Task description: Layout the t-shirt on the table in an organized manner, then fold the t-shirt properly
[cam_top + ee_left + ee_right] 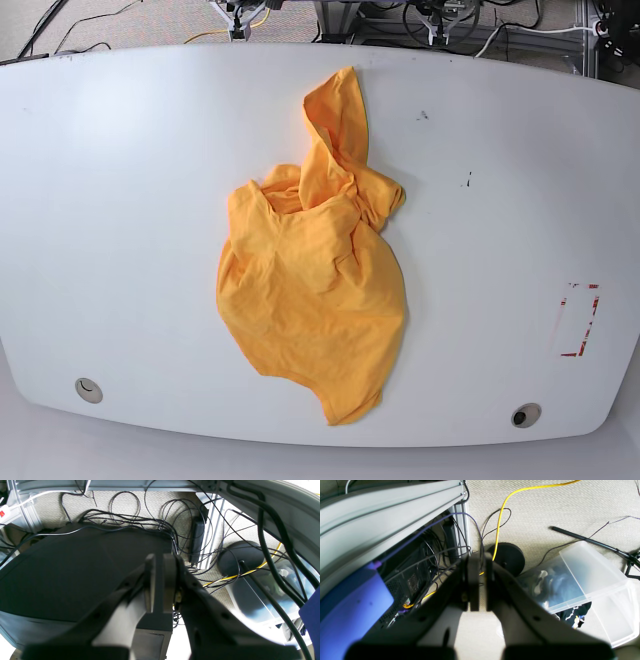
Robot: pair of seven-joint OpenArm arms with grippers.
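Observation:
The orange-yellow t-shirt (310, 290) lies crumpled in the middle of the white table (120, 200), with one part stretching toward the far edge. Both arms show at the top edge of the base view. My left gripper (160, 560) is shut and empty, hanging over the floor and a dark box. Nothing is held in my right gripper (481, 562) either; it is shut and hangs above carpet and cables. Neither wrist view shows the t-shirt.
A red-tape rectangle (578, 320) marks the table's right side, and two round grommets (88, 390) (525, 415) sit near the front edge. Below are tangled cables (150, 522), a black round base (240, 557), a clear plastic bin (590, 585) and a yellow cable (500, 517).

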